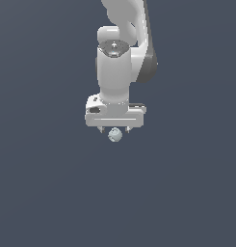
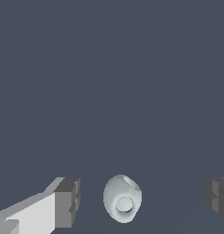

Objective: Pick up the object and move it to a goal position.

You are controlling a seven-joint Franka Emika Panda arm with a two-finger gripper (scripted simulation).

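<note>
**Ball sits between spread fingers, not gripped**

You've got the gripper (image 1: 114,130) pointing down in the ext. view, w/ the white gripper bar (image 1: 115,118) level and the two short fingertips poking out below it. The ball (image 1: 114,135) is right under the bar's middle, in the gap between the tips and reaching a bit below them. It's small, pale blue-grey, faintly mottled, and much narrower than the bar.

Wrist view tells you more. The fingers (image 2: 67,202) are spread wide: one dark pad on a white finger body to one side of the ball (image 2: 122,199), the other dark pad at the frame edge on the opposite side. There's clear background on both sides of the ball, so neither pad touches it. It lies closer to the white-bodied finger than to the other, i.e. off-centre in the gap.

Whether the ball rests on a surface you can't tell; the backdrop is flat dark blue-grey everywhere, no edge or shadow to go by.

Above the hand in the ext. view you see the arm's white wrist housing (image 1: 114,77) w/ a flat grey joint cap (image 1: 114,47) on top.
</note>
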